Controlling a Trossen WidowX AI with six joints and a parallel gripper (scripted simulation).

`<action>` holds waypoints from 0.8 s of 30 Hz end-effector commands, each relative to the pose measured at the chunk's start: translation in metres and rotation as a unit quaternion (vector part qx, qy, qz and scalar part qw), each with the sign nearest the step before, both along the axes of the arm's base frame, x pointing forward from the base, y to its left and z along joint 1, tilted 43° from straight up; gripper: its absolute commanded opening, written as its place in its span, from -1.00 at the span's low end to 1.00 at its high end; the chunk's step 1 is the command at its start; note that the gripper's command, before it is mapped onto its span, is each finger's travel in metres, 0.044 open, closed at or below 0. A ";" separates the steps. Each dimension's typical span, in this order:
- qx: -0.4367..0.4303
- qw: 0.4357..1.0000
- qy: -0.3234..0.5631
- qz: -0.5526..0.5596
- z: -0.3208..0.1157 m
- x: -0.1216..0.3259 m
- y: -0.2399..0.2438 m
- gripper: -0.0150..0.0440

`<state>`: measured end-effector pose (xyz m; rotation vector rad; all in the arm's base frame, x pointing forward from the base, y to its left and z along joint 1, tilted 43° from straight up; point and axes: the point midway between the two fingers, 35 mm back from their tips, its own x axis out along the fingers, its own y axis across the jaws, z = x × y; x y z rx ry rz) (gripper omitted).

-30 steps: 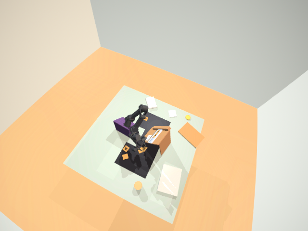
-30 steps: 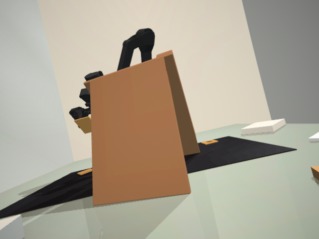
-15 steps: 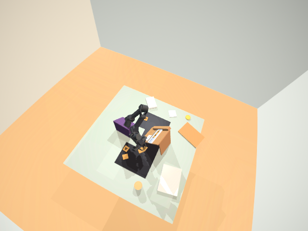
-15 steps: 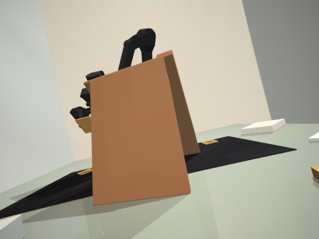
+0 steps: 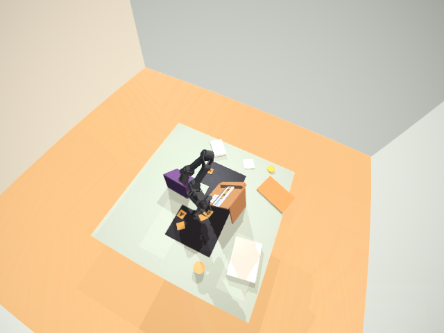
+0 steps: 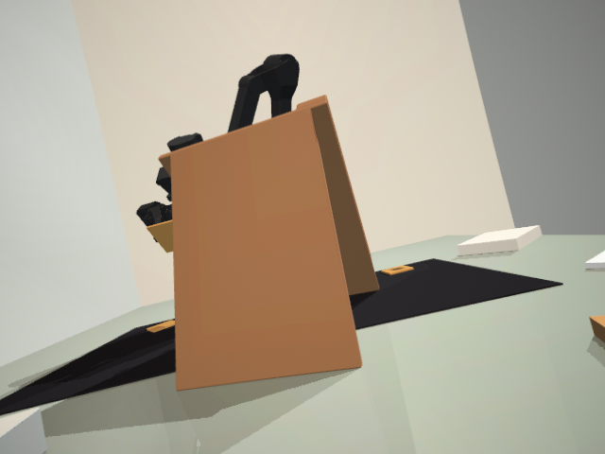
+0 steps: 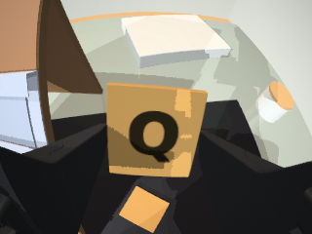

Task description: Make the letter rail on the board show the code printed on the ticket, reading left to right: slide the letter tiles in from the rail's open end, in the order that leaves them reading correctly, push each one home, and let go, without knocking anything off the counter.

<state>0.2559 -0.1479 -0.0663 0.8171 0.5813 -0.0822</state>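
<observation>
My gripper (image 5: 205, 211) (image 7: 153, 134) is shut on an orange tile marked Q (image 6: 161, 236) (image 7: 153, 136), held in the air beside the board's end. The brown board (image 5: 238, 203) (image 6: 258, 244) (image 7: 19, 34) stands tilted; its pale rail (image 7: 12, 114) faces the arm, with orange tiles (image 5: 225, 193) in it whose letters I cannot read. The ticket's code is not legible. On the near black mat lie a lettered tile (image 5: 182, 214), a tile with no visible letter (image 5: 180, 225), and another blank-looking tile (image 7: 144, 209) below the held one. One more tile (image 5: 210, 171) (image 6: 397, 270) lies on the far mat.
A purple block (image 5: 176, 182) stands by the arm base. A large white box (image 5: 245, 259) (image 7: 171, 36) and an orange-topped cup (image 5: 198, 267) (image 7: 280, 97) stand beyond the near mat. A yellow disc (image 5: 270, 168), an orange panel (image 5: 275, 194) and white slabs (image 5: 218, 148) lie toward the far side.
</observation>
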 end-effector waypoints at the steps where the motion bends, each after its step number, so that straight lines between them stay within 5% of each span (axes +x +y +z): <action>1: 0.000 1.000 0.001 -0.002 0.002 0.000 0.001 -0.49; 24: 0.000 1.000 0.001 -0.002 0.010 0.004 0.009 -0.49</action>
